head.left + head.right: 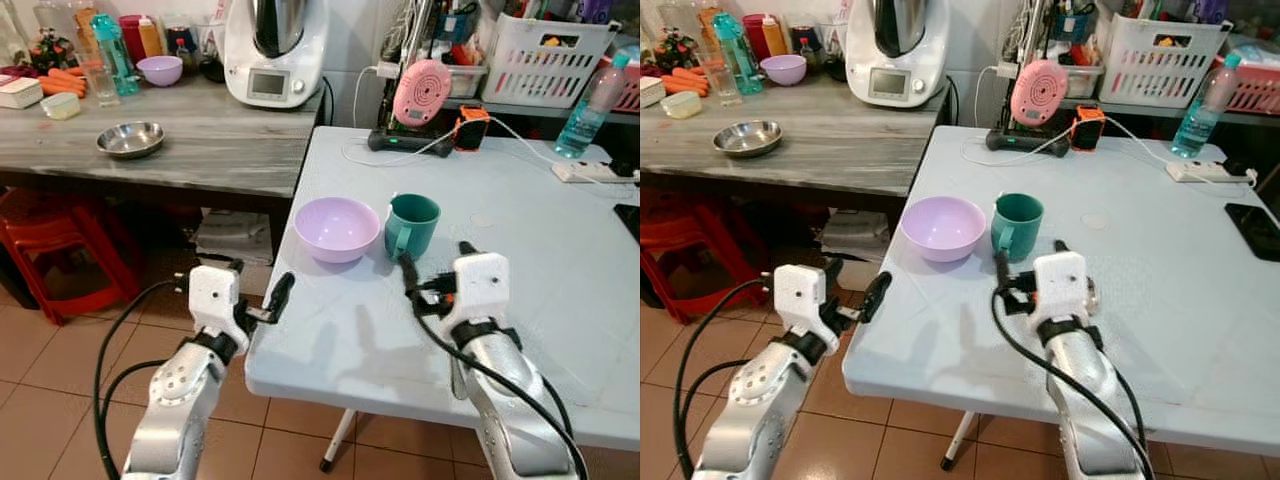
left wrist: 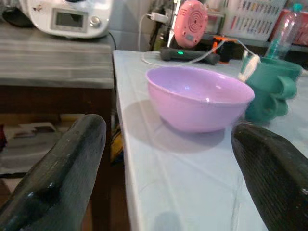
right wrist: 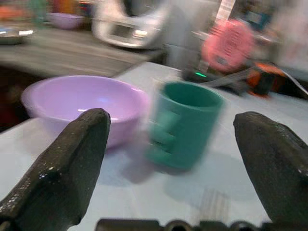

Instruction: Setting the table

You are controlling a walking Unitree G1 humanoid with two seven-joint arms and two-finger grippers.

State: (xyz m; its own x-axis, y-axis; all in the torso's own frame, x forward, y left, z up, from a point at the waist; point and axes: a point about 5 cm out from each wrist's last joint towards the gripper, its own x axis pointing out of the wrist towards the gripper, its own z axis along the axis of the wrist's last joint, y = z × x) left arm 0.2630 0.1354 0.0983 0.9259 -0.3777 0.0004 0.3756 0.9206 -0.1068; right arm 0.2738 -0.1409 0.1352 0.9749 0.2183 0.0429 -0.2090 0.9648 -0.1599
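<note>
A fork lies on the tabletop [image 1: 560, 300] between 3 and 6 o'clock of the green mug [image 1: 411, 226]. At its 9 o'clock the lilac bowl [image 1: 336, 228] stands just beside it. Cables [image 1: 400, 152] and a pink device [image 1: 421, 92] block 12 o'clock.

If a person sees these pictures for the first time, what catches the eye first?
A lilac bowl and a green mug stand side by side on the pale blue table. The left gripper and right gripper hover just before them, jaws open. Behind, a pink round device stands out.
</note>
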